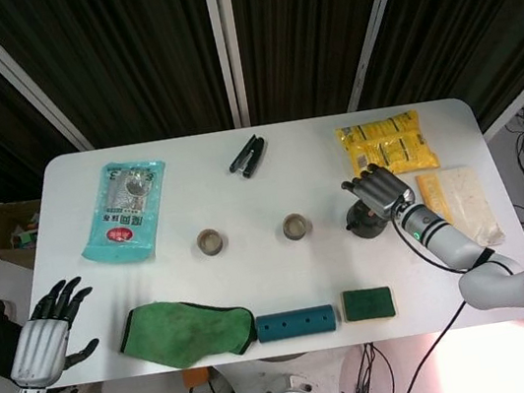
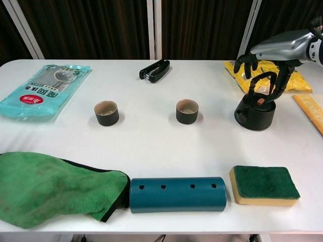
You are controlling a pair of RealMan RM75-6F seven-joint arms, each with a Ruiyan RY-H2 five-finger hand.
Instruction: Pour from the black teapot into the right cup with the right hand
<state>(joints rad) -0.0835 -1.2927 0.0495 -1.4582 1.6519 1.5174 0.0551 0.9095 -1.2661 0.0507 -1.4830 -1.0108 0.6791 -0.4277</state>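
Because the right cup (image 2: 187,111) awaits pouring, our right hand (image 2: 272,53) hovers, fingers spread and empty, over the black teapot (image 2: 255,112) handle.

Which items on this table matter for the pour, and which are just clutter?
Job: black teapot, right cup, right hand over the teapot handle.

Lying about: left cup, stapler, teal packet, yellow packet, green cloth, teal cylinder, sponge.
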